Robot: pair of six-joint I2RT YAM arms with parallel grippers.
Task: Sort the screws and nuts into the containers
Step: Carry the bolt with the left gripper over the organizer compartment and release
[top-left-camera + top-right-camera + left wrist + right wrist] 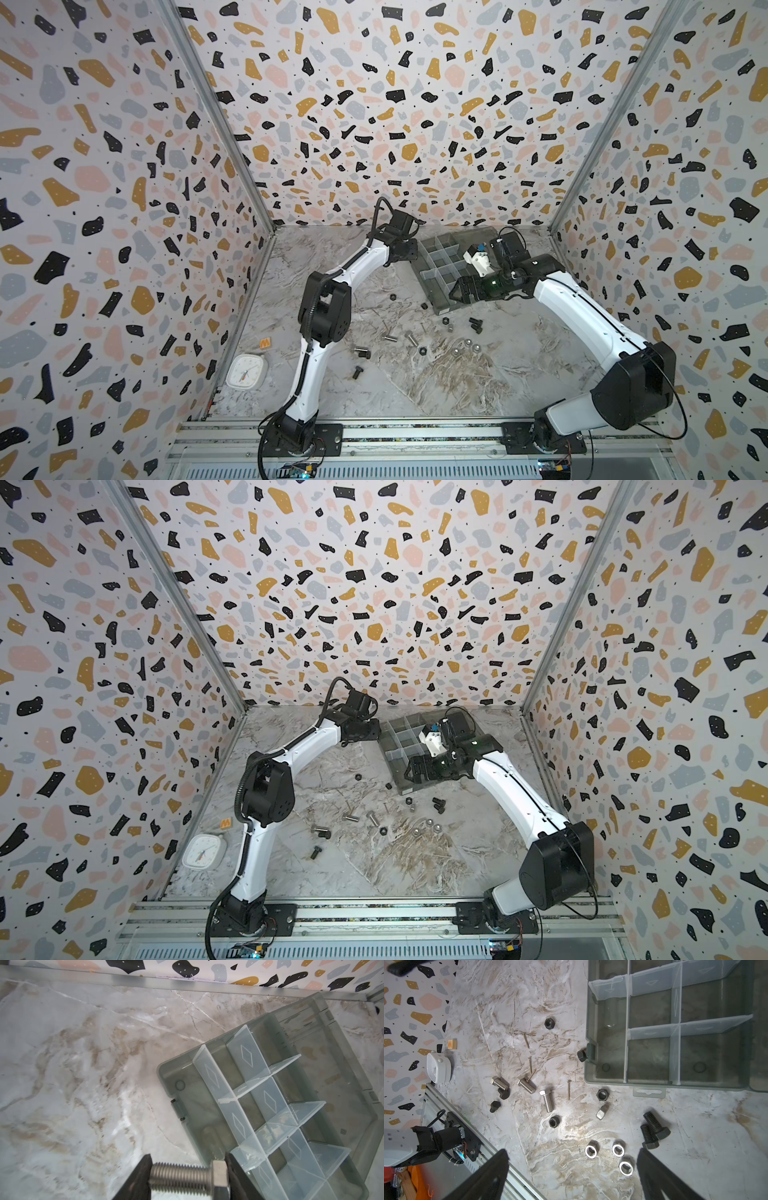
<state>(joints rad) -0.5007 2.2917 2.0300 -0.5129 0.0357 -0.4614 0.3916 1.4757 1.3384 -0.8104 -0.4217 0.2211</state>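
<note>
Bolt (182, 1176) in shiny silver sits clamped lengthwise between the left fingers (138, 1178). Its hex head presses one finger and its thread tip the other, so its long axis spans the half-open gap.

Just beside the head-side finger is the outer wall of the organiser box (166, 1070). The grip appears to be outside that wall, over bare table (83, 1084). The nearest compartment (193, 1093) lies past the head end of the bolt, toward the robot's right.

I judge the coming move to turn on that. It needs a short carry head-first across the wall, then a release once the whole length is clear of the rim, since the bolt will likely drop flat.

In both top views the box stands by the table's far right corner, with the left arm at its left edge. The right fingers (658, 1176) are spread wide and hold nothing. They hang above three silver nuts (617, 1150) off the box's near edge. Black bolts (654, 1126), black nuts (602, 1095) and more silver bolts (547, 1099) lie loose mid-table.
</note>
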